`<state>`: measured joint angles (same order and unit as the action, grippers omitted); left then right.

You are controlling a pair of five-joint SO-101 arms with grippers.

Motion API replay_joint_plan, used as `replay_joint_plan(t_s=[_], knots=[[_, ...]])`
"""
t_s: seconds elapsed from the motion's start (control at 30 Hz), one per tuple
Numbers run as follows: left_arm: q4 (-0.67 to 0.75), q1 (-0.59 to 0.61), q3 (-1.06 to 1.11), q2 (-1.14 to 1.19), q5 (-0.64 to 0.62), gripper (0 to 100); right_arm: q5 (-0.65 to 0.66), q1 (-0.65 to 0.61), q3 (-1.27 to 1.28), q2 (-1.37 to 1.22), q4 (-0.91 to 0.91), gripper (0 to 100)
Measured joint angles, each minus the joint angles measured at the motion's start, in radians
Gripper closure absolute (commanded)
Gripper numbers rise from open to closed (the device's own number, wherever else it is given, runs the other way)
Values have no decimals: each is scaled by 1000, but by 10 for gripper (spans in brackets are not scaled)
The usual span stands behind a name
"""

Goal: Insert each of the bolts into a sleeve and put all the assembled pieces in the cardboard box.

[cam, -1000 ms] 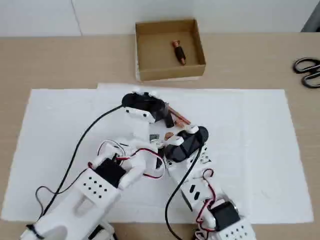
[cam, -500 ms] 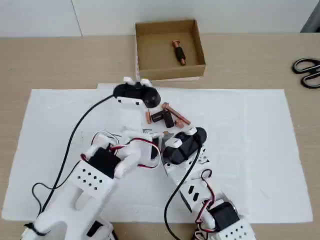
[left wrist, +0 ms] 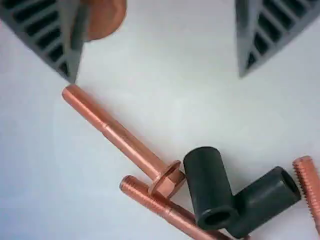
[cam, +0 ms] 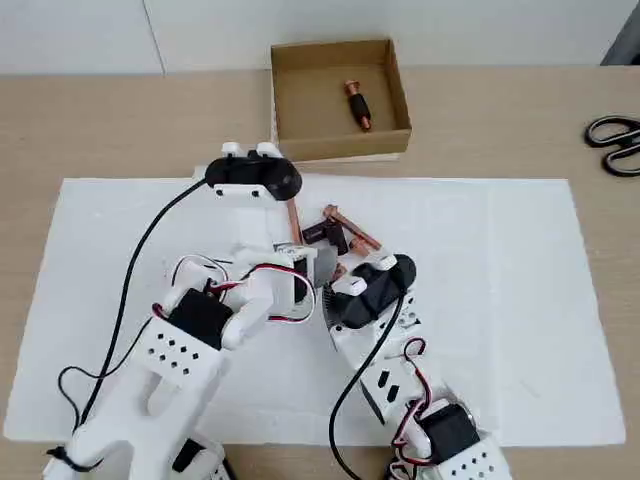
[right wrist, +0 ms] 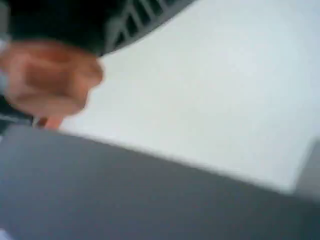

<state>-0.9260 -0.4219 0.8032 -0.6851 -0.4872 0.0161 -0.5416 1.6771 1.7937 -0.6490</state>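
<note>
The left gripper (left wrist: 156, 77) hung wide open over seemingly touching bolts (left wrist: 117, 132) and sleeves (left wrist: 207, 185) low in frame, so closing might snag two.

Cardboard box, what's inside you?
One copper bolt pushed through a black sleeve lies on the cardboard box floor. The sleeve hides the bolt's middle.

We see white plastic shells on the left arm (cam: 185, 350) and right arm (cam: 395, 385) — black motors, red wires, black cables; the left's fingers (left wrist: 42, 30) ribbed grey.
</note>
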Motion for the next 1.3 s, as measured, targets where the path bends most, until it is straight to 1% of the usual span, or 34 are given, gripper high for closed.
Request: replay_joint_plan(t_s=[0.07, 0.17, 0.37, 0.43, 0.57, 0.67, 0.77, 0.87, 0.93, 1.03, 1.17, 1.3], knots=[[0, 23, -20, 0, 0, 801, 0, 8, 0, 0, 0, 995], [0, 100, -60, 0, 0, 801, 0, 32, 0, 0, 0, 995], [0, 344, -132, 0, 0, 801, 0, 71, 0, 0, 0, 995], [-25, 436, -144, 0, 0, 803, 0, 100, 0, 0, 0, 995], [-114, 623, -147, 0, 0, 804, 2, 206, 0, 0, 0, 995], [-236, 753, -152, 0, 11, 804, 66, 318, 0, 0, 3, 995], [-371, 862, -160, 5, 150, 804, 104, 422, -2, 0, 3, 995], [-397, 891, -140, 6, 307, 804, 110, 486, -40, 2, 3, 995], [-393, 899, -129, 8, 358, 804, 110, 493, -112, 2, 3, 995], [-347, 899, -114, 9, 436, 804, 118, 506, -270, -15, -12, 995], [-292, 848, -78, 9, 494, 804, 120, 525, -479, -161, -35, 995], [-282, 806, -58, 9, 503, 804, 120, 539, -709, -448, 29, 995]])
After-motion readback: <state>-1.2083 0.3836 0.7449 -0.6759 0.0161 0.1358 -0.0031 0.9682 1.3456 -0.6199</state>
